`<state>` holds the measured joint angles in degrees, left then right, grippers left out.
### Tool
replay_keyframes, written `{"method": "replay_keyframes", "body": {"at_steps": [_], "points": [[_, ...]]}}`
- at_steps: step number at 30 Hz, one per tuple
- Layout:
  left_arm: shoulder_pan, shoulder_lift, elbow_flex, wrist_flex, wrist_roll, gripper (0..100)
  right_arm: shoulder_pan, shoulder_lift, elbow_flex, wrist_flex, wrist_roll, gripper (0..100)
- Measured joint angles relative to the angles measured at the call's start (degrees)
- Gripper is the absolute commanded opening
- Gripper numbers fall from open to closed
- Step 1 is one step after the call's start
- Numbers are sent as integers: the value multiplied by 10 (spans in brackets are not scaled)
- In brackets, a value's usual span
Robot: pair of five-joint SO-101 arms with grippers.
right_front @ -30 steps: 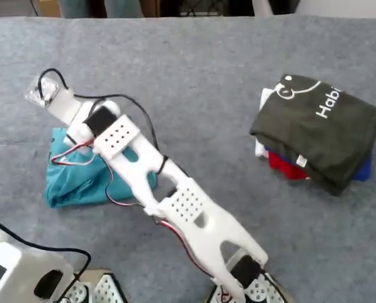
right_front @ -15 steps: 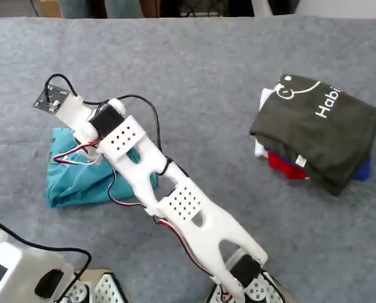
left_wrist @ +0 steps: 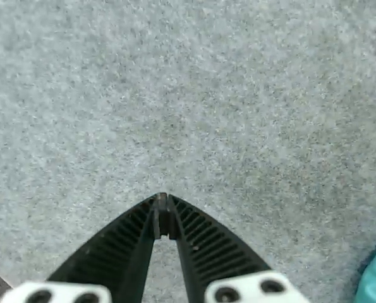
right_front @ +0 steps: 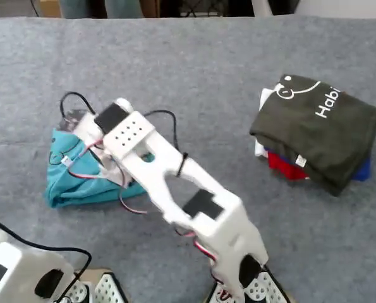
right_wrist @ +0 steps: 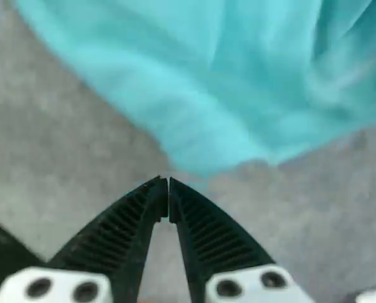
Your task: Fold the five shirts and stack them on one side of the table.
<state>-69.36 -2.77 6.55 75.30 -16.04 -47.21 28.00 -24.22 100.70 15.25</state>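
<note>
Bench layout from the high camera: your grey felt-covered bench (right_front: 194,69) carries a loosely bunched teal cotton shirt (right_front: 67,180) toward its left edge. Well apart, toward the right edge, is a stack of folded shirts (right_front: 314,129), with a dark olive one on top and red, blue and white layers showing beneath. Your white right arm (right_front: 175,170) stretches from the near edge across to the teal shirt, with its end effector at the shirt's near right edge. The white left arm (right_front: 11,268) sits at the near left corner.

From the left wrist, you can see your left end effector (left_wrist: 161,205) clenched, its black ribbed fingers meeting at the tips with nothing between them. It hangs over bare grey bench, and a sliver of teal cloth shows off to one side.

From the right wrist, your right end effector (right_wrist: 163,184) is clenched too, tips together and gripping nothing. It sits just at the border of the teal shirt, which spreads out beyond the tips, with grey bench beneath them.
</note>
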Motion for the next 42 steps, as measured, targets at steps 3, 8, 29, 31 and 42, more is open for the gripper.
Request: {"method": "replay_keyframes", "body": {"at_steps": [3,8,29,31,42], "points": [[14,0,0,0,0,30,6,-76,55,-15,20,15],[30,0,0,0,0,30,25,-105,16,-96,31,15],[32,0,0,0,0,30,29,121,-150,-15,-23,15],[32,0,0,0,0,30,37,117,-194,-26,-23,15],[32,0,3,0,0,30,25,225,-291,-274,-24,15]]}}
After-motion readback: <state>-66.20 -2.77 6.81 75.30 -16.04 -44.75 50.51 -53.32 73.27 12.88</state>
